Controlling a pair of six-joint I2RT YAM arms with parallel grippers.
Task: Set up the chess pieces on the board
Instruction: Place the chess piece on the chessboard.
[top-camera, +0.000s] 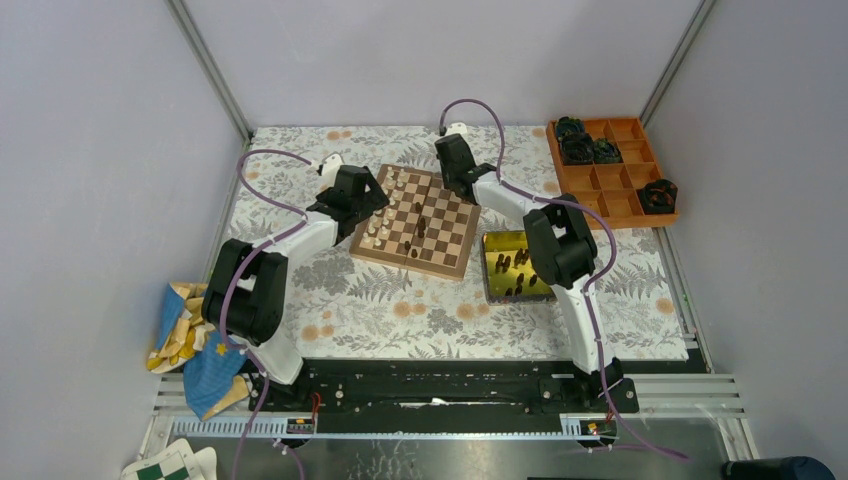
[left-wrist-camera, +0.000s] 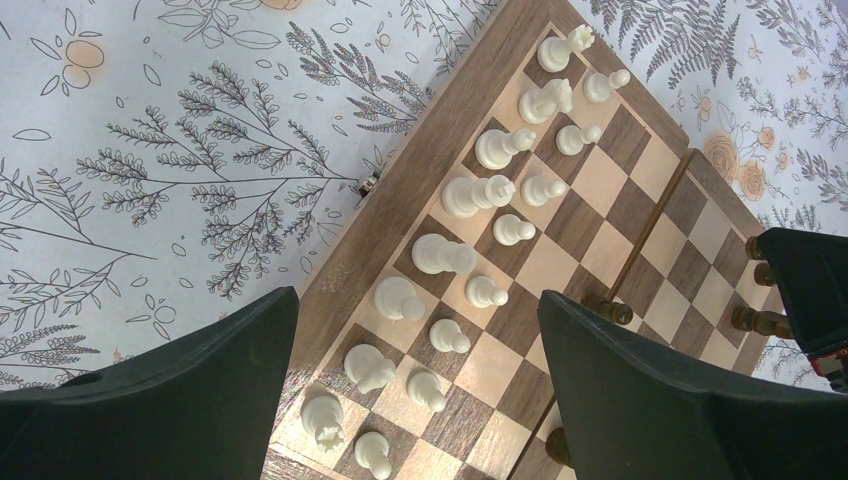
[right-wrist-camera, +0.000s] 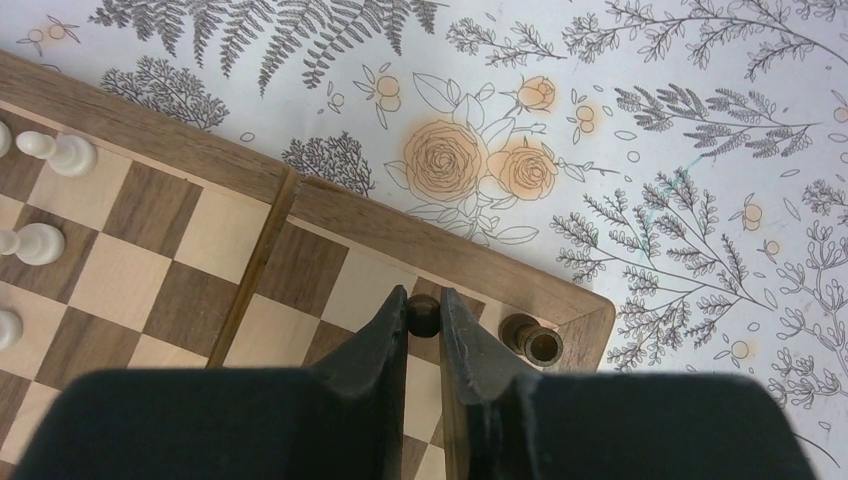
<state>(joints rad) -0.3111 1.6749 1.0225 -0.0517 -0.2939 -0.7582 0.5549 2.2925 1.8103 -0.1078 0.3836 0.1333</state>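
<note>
Right gripper (right-wrist-camera: 424, 302): clamped on dark piece (right-wrist-camera: 422, 316) just beside corner piece (right-wrist-camera: 531, 342), which may be toppled if the jaws are opened wide. Left gripper (left-wrist-camera: 415, 305): held apart, empty.

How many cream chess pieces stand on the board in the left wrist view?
16. Eight larger cream pieces line the row along the board edge, and eight pawns stand in the next row inward. None seems hidden.
</note>
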